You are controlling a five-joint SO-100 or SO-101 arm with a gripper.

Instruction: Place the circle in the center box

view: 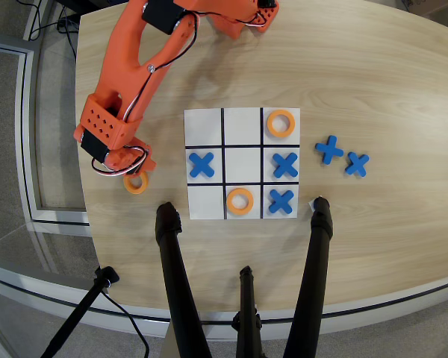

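Overhead view: the orange arm reaches down the left side of the wooden table, and its gripper sits just left of the white grid board. An orange ring, the circle, lies flat on the table directly below the gripper's tip, touching or nearly touching it, well outside the board. The arm's body hides the fingers, so whether they are spread or closed cannot be told.

The center box is bare white. Blue crosses fill the middle-left cell, the middle-right cell and the bottom-right cell. Another orange ring sits in the top-right cell, and one in the bottom-middle cell. Two spare blue crosses lie on the table just right of the board, close together.
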